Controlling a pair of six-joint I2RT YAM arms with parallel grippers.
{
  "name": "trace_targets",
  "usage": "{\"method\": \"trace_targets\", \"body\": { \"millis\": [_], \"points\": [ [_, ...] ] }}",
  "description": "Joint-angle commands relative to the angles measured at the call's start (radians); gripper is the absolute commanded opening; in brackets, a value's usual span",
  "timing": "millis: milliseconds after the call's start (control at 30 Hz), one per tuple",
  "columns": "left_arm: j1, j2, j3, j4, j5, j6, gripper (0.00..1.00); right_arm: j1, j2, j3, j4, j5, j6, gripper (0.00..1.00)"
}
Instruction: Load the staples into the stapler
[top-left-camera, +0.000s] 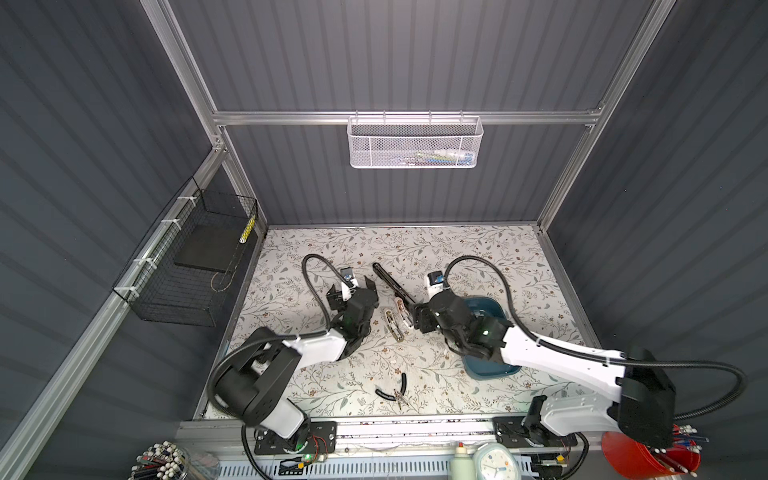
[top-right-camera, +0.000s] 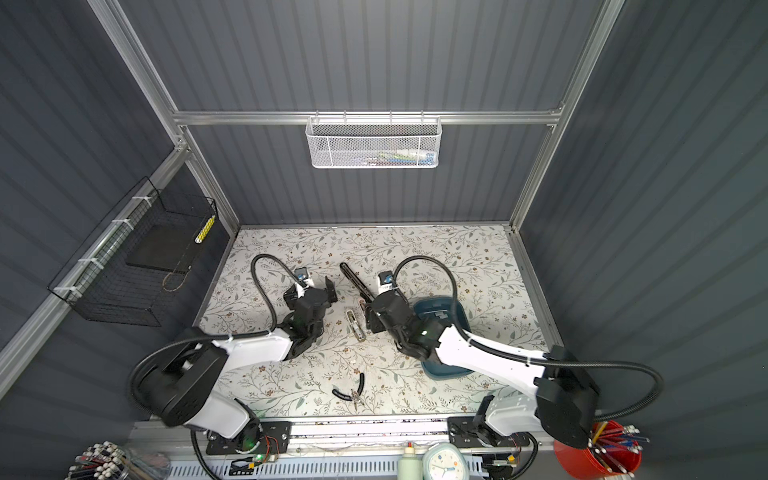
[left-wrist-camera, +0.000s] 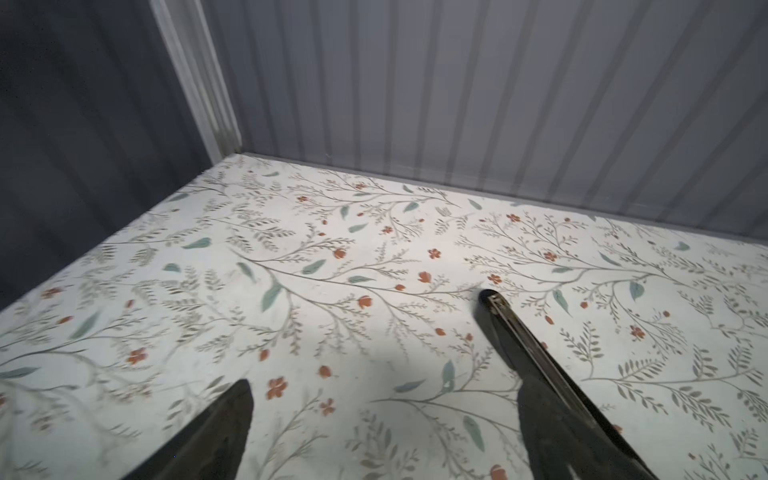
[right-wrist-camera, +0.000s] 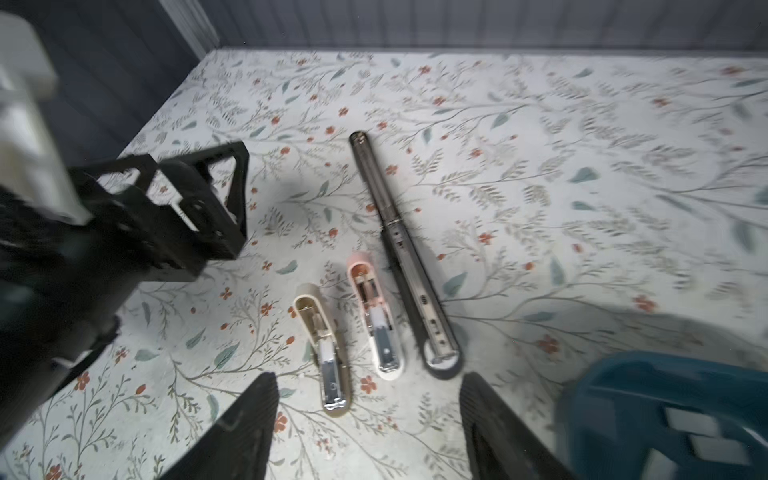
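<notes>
Both top views – black stapler (top-left-camera: 392, 284) lies opened flat on the table (top-left-camera: 478, 257) toward its far edge, staples (top-right-camera: 436, 313) in the blue tray (top-right-camera: 446, 374) nearer the right edge

Left wrist: left gripper (left-wrist-camera: 384, 380) spread, empty

Right wrist: right gripper (right-wrist-camera: 368, 378) spread, empty, by the pink stapler (right-wrist-camera: 376, 316) and beige stapler (right-wrist-camera: 322, 353) beside the black one – I'd guess it could bump or load the wrong one

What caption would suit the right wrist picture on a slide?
Right gripper, open, faces the opened black stapler and two small staplers; staples lie in the blue tray.
</notes>
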Motion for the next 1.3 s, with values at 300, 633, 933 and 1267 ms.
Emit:
{"method": "trace_targets", "body": {
  "millis": [300,633,933,1267],
  "points": [
    [0.015,0.515,0.469,0.068,0.159,0.326,0.99,-0.097,-0.165,-0.054,-0.28,-0.001,0.04,0.72],
    [0.02,0.638,0.678,-0.027,0.074,0.429,0.99,-0.108,-0.099,-0.073,-0.209,-0.038,0.019,0.73],
    [0.02,0.688,0.806,-0.139,0.076,0.446,0.99,-0.113,-0.117,-0.107,-0.201,-0.041,0.046,0.73],
    [0.02,0.618,0.668,0.043,-0.079,0.383,0.99,-0.117,-0.249,-0.165,-0.228,-0.006,0.077,0.73]
  ]
}}
